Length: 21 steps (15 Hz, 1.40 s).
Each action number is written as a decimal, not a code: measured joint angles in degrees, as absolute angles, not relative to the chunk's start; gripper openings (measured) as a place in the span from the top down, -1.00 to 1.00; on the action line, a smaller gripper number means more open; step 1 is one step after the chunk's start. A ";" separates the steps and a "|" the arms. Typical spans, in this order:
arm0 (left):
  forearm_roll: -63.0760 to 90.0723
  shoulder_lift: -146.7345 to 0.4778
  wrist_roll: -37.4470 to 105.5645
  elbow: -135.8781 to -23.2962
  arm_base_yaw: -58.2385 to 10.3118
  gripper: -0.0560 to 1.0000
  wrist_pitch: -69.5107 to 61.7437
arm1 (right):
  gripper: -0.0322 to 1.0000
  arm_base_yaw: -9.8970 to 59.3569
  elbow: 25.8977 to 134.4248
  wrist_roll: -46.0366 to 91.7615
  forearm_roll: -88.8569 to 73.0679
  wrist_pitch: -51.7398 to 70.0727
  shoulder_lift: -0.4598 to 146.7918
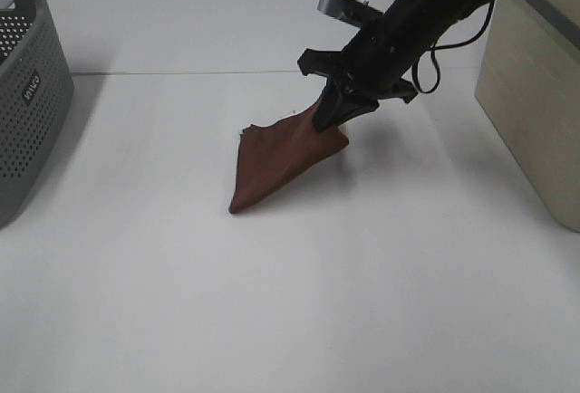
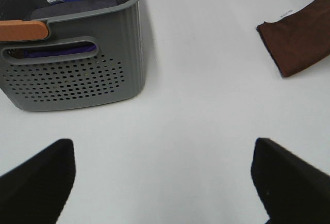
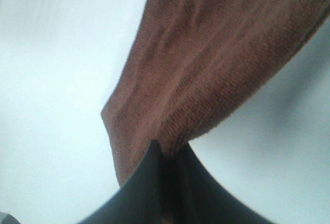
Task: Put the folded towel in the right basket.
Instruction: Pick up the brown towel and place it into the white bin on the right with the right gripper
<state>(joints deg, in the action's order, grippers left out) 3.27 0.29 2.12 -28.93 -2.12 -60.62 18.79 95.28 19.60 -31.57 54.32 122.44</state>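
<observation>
The folded brown towel (image 1: 272, 162) lies in the middle of the white table, its far right corner lifted. My right gripper (image 1: 328, 119) is shut on that corner, and the near tip of the towel still rests on the table. In the right wrist view the towel (image 3: 216, 64) hangs from the closed black fingers (image 3: 154, 193). The right basket (image 1: 535, 94) is a beige box at the right edge. My left gripper (image 2: 164, 182) is open and empty, high over the table near the grey basket; the towel (image 2: 301, 38) shows far off in its view.
A grey perforated basket (image 1: 27, 94) stands at the left edge; in the left wrist view this basket (image 2: 72, 74) holds purple cloth and has an orange handle grip. White table surface (image 1: 290, 321) spreads in front.
</observation>
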 joint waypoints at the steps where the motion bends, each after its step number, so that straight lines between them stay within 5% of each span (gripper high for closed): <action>1: 3.27 0.29 2.12 -28.93 -2.12 -0.77 -60.62 | 0.92 18.79 95.28 19.02 -29.16 55.81 120.38; 12: 3.27 0.29 2.12 -28.93 -2.12 -0.77 -60.62 | 0.92 18.79 95.28 13.29 0.00 63.60 98.15; 16: 3.27 0.29 2.12 -28.93 -2.12 -0.77 -60.62 | 0.92 18.39 105.60 10.66 13.92 67.72 97.12; 21: 3.27 0.29 2.12 -28.93 -2.12 -0.77 -60.62 | 0.92 8.48 111.67 10.66 11.75 68.70 97.06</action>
